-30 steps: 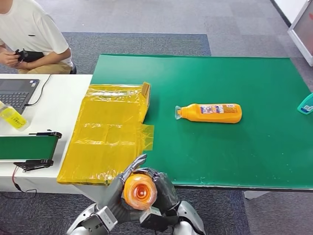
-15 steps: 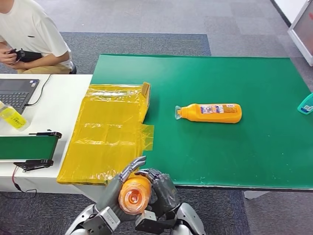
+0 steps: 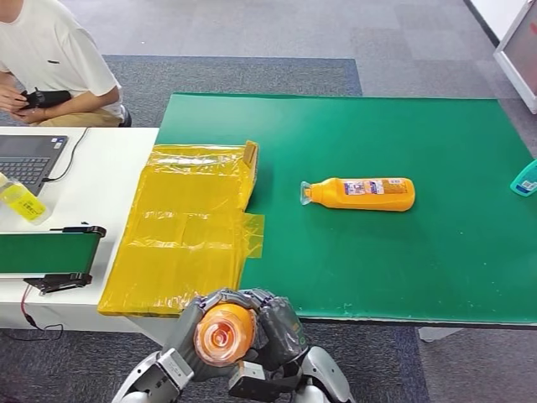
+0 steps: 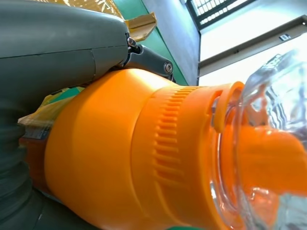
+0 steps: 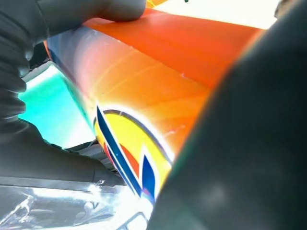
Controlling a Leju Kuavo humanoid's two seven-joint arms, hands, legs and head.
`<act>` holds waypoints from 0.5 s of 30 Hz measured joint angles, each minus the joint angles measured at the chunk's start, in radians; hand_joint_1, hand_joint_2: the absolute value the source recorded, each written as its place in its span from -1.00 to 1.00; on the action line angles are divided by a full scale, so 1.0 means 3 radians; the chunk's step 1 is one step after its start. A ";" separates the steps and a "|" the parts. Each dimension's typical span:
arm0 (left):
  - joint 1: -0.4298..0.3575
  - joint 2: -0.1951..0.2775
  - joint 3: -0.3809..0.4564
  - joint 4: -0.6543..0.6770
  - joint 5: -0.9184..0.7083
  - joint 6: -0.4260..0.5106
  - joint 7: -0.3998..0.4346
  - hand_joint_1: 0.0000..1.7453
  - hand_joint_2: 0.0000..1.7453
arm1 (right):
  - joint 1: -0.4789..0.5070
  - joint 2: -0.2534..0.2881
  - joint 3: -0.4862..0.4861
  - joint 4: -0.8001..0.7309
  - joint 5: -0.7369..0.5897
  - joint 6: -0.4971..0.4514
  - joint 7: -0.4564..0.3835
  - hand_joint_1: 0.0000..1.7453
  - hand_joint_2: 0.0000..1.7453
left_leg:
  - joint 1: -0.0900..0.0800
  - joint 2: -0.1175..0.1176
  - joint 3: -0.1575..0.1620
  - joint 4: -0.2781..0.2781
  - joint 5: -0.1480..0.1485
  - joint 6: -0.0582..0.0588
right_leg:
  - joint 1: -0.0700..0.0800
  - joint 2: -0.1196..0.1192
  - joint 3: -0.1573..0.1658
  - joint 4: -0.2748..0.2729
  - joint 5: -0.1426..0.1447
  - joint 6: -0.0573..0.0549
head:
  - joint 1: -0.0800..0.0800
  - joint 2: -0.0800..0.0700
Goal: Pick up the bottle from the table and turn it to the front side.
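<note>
Below the green table's [image 3: 443, 260] near edge, both hands hold an orange bottle [image 3: 221, 334] in the air. Its clear cap points up at the head camera. My left hand [image 3: 180, 336] wraps it from the left, fingers curled over the top, and my right hand [image 3: 284, 329] grips it from the right. The left wrist view looks along the bottle [image 4: 119, 148] to the clear cap, with the left hand [image 4: 54, 43] lying across it. Close up in the right wrist view, the right hand [image 5: 21, 28] clasps the labelled body of the bottle [image 5: 152, 86]. A second orange bottle [image 3: 361, 194] lies on its side mid-table.
A yellow plastic-wrapped box [image 3: 184, 222] covers the table's left end. A white table [image 3: 107, 168] to the left carries a laptop [image 3: 28, 158] and a small green conveyor [image 3: 47, 252]. A person [image 3: 50, 59] sits at the far left. A teal object [image 3: 525, 178] lies at the right edge.
The held bottle has sunk a little and shifted left. My left hand's fingers, raised a second ago, have curled down over the bottle. The table bottle has not moved.
</note>
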 joint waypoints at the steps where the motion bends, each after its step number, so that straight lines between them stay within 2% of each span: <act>1: -0.0001 -0.0002 0.0001 -0.0001 0.0004 0.0004 0.0000 1.00 1.00 | 0.0003 0.0000 0.0000 -0.0003 -0.0028 0.0001 -0.0007 -0.92 1.00 | 0.0000 0.0000 0.0000 0.0000 0.0000 0.0000 | 0.0000 0.0000 0.0000 0.0000 0.0000 0.0000 | 0.0000 0.0000; 2: -0.0003 -0.0003 0.0002 -0.0005 0.0012 0.0015 -0.0004 1.00 1.00 | 0.0006 -0.0001 -0.0001 -0.0008 -0.0077 0.0003 -0.0023 -1.00 1.00 | 0.0000 0.0000 0.0000 0.0000 0.0000 0.0000 | 0.0000 0.0000 0.0000 0.0000 0.0000 0.0000 | 0.0000 0.0000; 7: 0.0063 -0.0001 0.0029 -0.0146 0.0041 0.0169 -0.0102 1.00 1.00 | 0.0047 0.0002 -0.0034 -0.0109 -0.0500 0.0167 -0.0119 -1.00 1.00 | 0.0000 0.0000 0.0000 0.0000 0.0000 0.0000 | 0.0000 0.0001 0.0000 0.0000 0.0000 0.0000 | 0.0000 0.0000; 11: 0.0139 0.0016 0.0055 -0.0316 0.0035 0.0261 -0.0178 1.00 1.00 | 0.0089 0.0002 -0.0073 -0.0220 -0.0629 0.0250 -0.0114 -1.00 1.00 | 0.0000 0.0000 -0.0001 0.0000 -0.0001 -0.0001 | 0.0000 0.0001 0.0000 0.0000 -0.0001 0.0000 | -0.0001 0.0000; 15: 0.0306 0.0063 0.0178 -0.0620 -0.0024 0.0513 -0.0360 1.00 1.00 | 0.0183 0.0002 -0.0188 -0.0362 -0.0752 0.0283 -0.0053 -1.00 1.00 | 0.0000 0.0001 -0.0001 0.0000 -0.0003 -0.0002 | 0.0000 0.0001 0.0000 0.0000 -0.0002 -0.0002 | 0.0000 0.0000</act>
